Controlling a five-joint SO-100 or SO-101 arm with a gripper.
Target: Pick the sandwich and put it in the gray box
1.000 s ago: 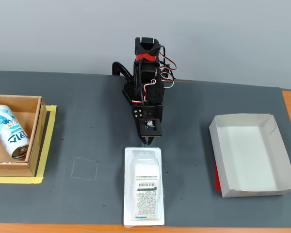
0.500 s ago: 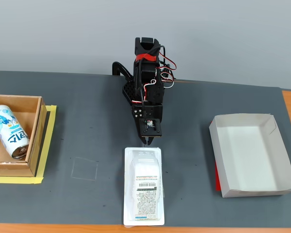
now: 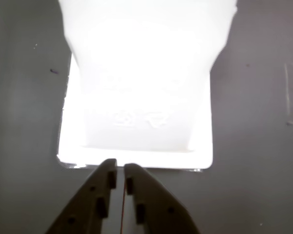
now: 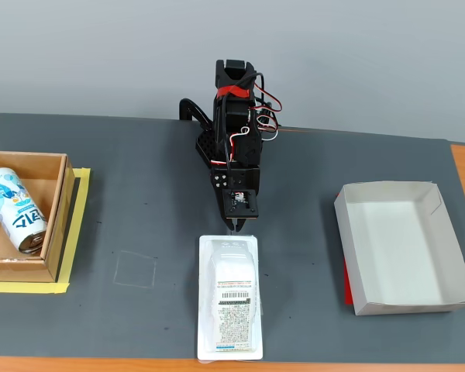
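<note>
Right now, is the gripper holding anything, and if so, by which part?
Nothing is held. The gripper is shut and empty, its tips right at the near edge of the sandwich, which lies flat on the table.

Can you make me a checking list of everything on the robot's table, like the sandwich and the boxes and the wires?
Surface: dark gray mat over an orange-brown tabletop, faint square outline on it.
Job's things: flat white plastic-wrapped sandwich pack lies on the mat, front centre; shallow pale gray cardboard tray empty, at right in the fixed view.
Clutter: brown cardboard box at left on yellow tape, holding a blue-and-white drink can.
Gripper: black two-finger gripper nearly closed, tips at the pack's near edge, holding nothing.
Cables: red, white and black wires on the arm.
Surroundings: plain gray wall.
</note>
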